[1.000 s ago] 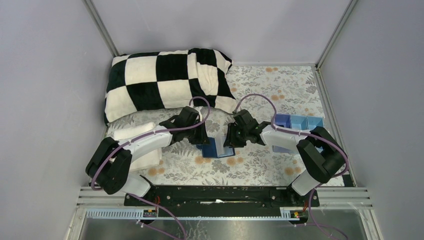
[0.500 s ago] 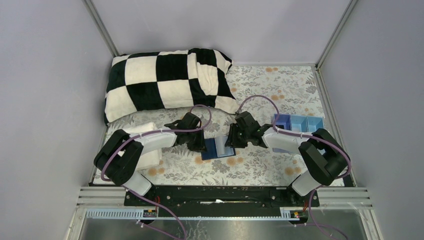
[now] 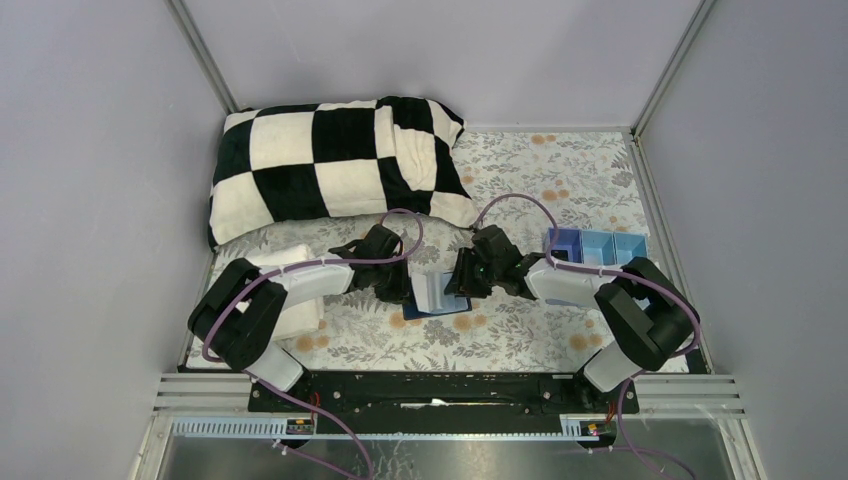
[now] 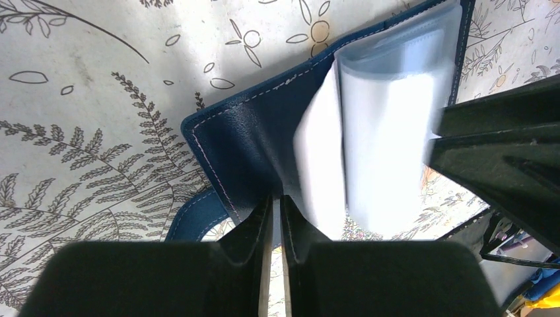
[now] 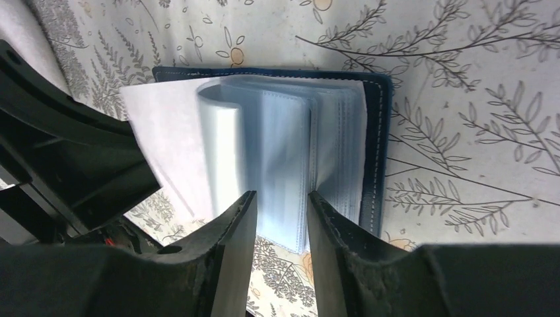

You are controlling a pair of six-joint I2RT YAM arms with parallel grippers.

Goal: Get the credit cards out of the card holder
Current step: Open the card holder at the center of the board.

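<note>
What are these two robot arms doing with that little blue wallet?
They are working on the small dark navy folding card holder, lying open on the floral tablecloth. The left gripper sits closed at its cover's edge, while the right gripper, jaws apart, hovers over the clear plastic sleeves. No card is visibly out yet.

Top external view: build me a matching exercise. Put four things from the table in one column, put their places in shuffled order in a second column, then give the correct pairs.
Things
1. card holder
2. checkered pillow
3. blue compartment tray
4. folded white towel

Places
A. far left part of the table, by the back wall
B. near the left edge, towards the front
C. lying open in the middle, clear sleeves fanned up
D. by the right edge

Pairs: 1-C, 2-A, 3-D, 4-B
</note>
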